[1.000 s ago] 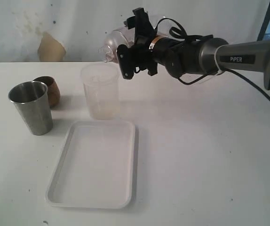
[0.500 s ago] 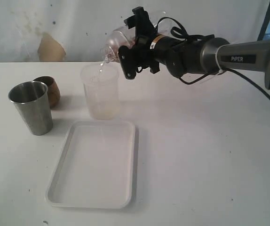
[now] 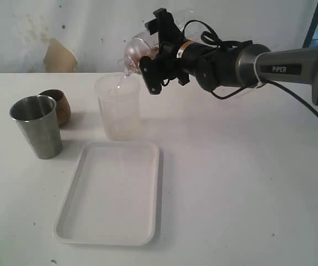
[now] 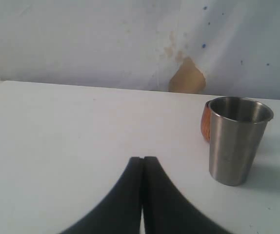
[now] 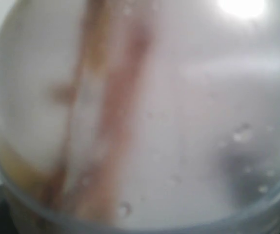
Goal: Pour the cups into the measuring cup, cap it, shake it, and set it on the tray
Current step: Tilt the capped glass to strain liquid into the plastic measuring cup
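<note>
The right gripper (image 3: 154, 49), jaws spread wide around the clear necked vessel (image 3: 136, 47), tilts it neck-down over the measuring cup (image 3: 118, 108) standing just behind the white tray (image 3: 157, 183), pouring liquid into the cup. The left gripper (image 4: 142, 195) waits shut and empty.

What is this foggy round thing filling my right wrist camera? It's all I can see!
Observer: That's the clear necked vessel, gripped by the right gripper and tipped, neck down, over the rim of the clear plastic cylindrical measuring cup.
Operator: Where's the tray?
Observer: The white shallow rectangular plastic tray lies flat on the table, nearer the exterior camera than the measuring cup.
Operator: And the other cups?
Observer: The tall brushed-steel tumbler and small rounded copper-brown cup stand upright on the left arm's side.
</note>
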